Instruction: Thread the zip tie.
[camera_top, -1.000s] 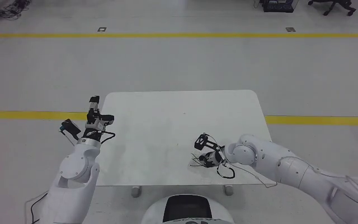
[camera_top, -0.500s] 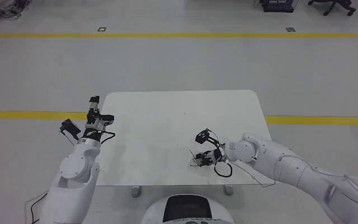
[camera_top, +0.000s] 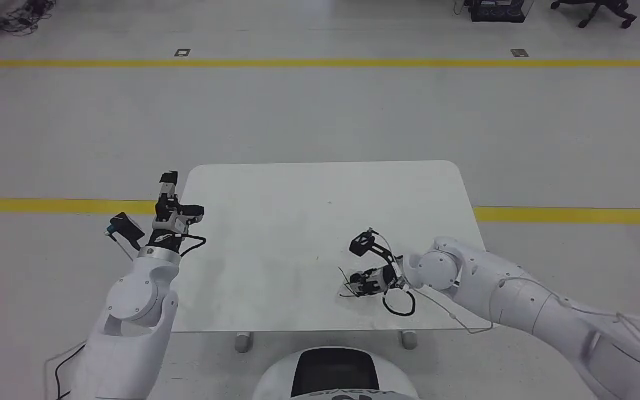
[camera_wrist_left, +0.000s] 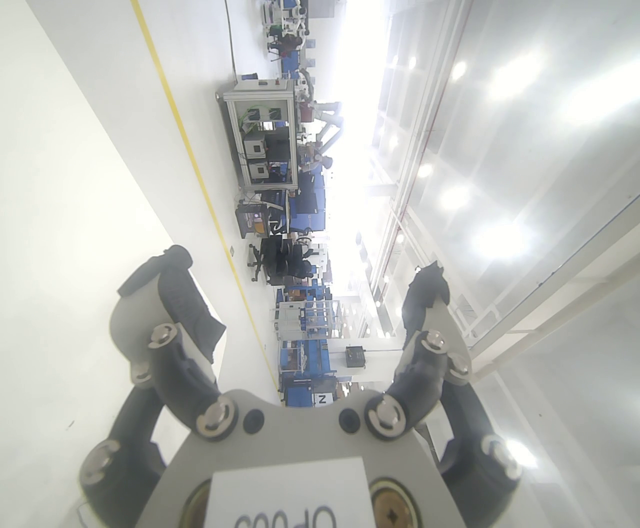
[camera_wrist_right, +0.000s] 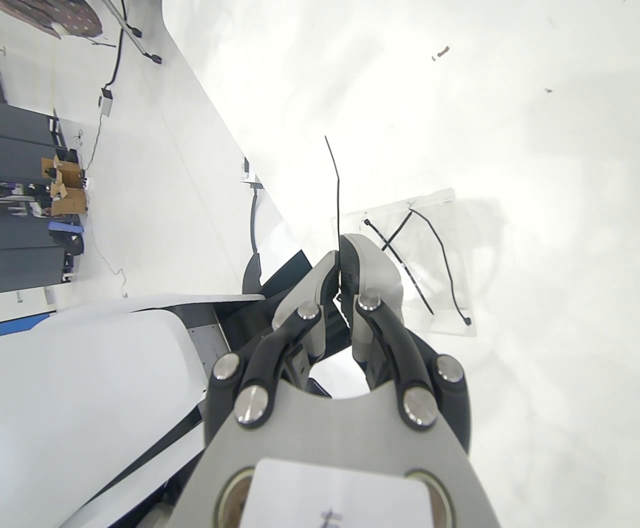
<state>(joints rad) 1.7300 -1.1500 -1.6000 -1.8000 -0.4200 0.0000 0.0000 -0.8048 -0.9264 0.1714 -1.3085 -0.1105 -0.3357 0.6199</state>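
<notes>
We see white, rounded arms (camera_top: 500, 295) with thin black cables (camera_top: 400, 305). The left gripper (camera_wrist_left: 300, 265) and right gripper (camera_wrist_right: 341, 252) have grey plates, black links, silver screws, white labels.

A thin black zip tie (camera_wrist_right: 336, 200), slightly kinked midway, is sticking out from between the pinching fingertips of the right gripper (camera_wrist_right: 340, 255). Beyond it, a straight tie (camera_wrist_right: 405, 272) and a curved tie (camera_wrist_right: 446, 260) are lying crossed on a clear sheet (camera_wrist_right: 420, 250).
</notes>
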